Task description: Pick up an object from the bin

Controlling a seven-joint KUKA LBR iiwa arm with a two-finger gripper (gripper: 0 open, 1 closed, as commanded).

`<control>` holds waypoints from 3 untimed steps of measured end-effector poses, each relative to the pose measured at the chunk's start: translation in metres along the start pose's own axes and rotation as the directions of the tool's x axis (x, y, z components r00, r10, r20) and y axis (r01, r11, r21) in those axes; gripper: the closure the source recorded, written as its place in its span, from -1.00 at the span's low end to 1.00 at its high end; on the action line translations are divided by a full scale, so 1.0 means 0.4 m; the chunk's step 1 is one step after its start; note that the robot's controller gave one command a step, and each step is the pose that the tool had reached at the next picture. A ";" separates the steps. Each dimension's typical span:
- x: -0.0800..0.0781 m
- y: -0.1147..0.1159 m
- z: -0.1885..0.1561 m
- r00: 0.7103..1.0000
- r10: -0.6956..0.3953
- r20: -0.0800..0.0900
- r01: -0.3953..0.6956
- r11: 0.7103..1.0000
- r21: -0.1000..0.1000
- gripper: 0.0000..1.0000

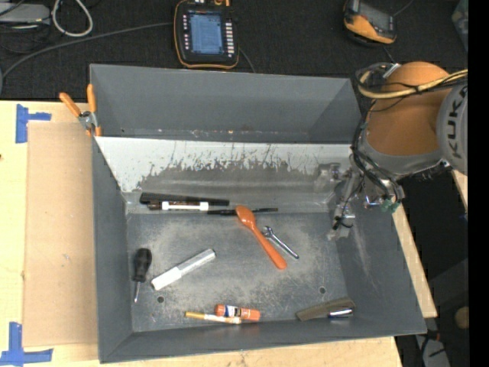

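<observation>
Your tool (341, 222) hangs low at the right side of the bin (229, 105), close against the right wall, with the orange-covered wrist above it. You cannot tell from here whether it is apart or together, and nothing can be made out in its grip. Under it the bin floor is bare.

Nearest to it, to its left, lies a small metal piece (281, 243), slanted. That piece touches or lies just beside an orange spoon (260, 239), which runs on a slant from upper left to lower right near the middle of the floor.

Further left, along the foot of the back wall, you see a black marker (183, 203) lying lengthwise, with a thin dark pen (246, 211) near its right end, reaching to the spoon's bowl.

Towards the front wall, below the tool, rests a dark flat piece (326, 310) with a bright end. Left of that lie an orange-and-white tube (237, 312) and a yellow pencil (203, 316), end to end.

Well apart, at the left, a white marker (183, 269) lies tilted, and a black-handled screwdriver (140, 267) lies beside it.
</observation>
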State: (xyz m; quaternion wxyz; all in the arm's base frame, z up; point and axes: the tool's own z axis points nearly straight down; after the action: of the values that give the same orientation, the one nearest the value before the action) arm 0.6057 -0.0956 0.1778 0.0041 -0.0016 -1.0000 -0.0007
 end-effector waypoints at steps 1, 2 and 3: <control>-0.004 0.002 -0.012 1.000 -0.004 0.007 0.004 1.000 0.001 -1.00; 0.006 0.133 0.274 1.000 -0.019 0.000 0.019 1.000 -0.002 -1.00; 0.020 0.146 0.048 0.975 0.222 0.025 -0.222 0.975 -0.003 -1.00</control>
State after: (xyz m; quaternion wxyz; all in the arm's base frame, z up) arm 0.5976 -0.0370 0.1586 -0.0084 -0.1133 -0.9935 -0.0002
